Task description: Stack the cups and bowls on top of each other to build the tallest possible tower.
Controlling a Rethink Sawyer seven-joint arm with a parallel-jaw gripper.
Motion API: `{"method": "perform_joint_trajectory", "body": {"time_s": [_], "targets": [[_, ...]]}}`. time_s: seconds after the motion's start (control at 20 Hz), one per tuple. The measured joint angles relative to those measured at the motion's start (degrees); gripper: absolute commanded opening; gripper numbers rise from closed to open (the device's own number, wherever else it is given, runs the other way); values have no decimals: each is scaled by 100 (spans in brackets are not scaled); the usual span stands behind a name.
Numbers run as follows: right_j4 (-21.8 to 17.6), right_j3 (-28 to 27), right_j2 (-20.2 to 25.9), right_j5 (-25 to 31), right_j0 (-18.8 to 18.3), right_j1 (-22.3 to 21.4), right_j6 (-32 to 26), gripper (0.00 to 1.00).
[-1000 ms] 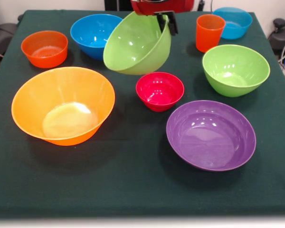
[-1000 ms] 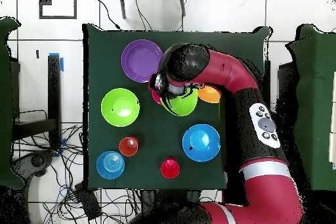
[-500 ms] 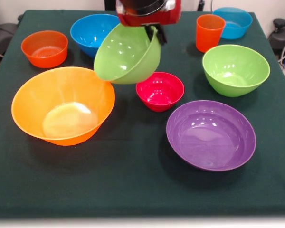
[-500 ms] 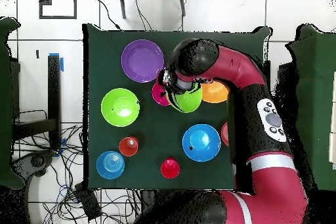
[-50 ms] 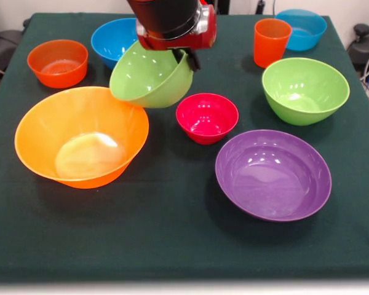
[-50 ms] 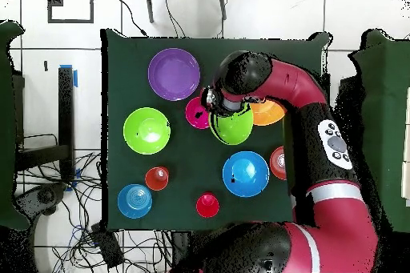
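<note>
Gripper point(image 5: 189, 56) fingers pinch rim of tilted, glossy lime green plastic bowl point(image 5: 149, 77), held aloft between large orange plastic bowl point(image 5: 80, 136) and small red plastic bowl point(image 5: 206, 117)

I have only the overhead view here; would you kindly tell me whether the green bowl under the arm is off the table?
Observer: Yes, in the front view the green bowl hangs clear of the table, tilted.
Operator: Where is it gripped?
Observer: The tool pinches its rim on the side nearest the small red bowl.
Operator: The arm hides most of the big orange bowl. Is it empty?
Observer: Yes, the big orange bowl stands upright and empty, beside the green one.
</note>
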Motion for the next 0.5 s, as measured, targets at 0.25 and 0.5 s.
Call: {"method": "perform_joint_trajectory", "body": {"time_s": [0.25, 0.5], "targets": [[-65, -61, 161, 76, -114, 54, 0, 0], [-75, -133, 307, 189, -228, 130, 0, 0]]}}
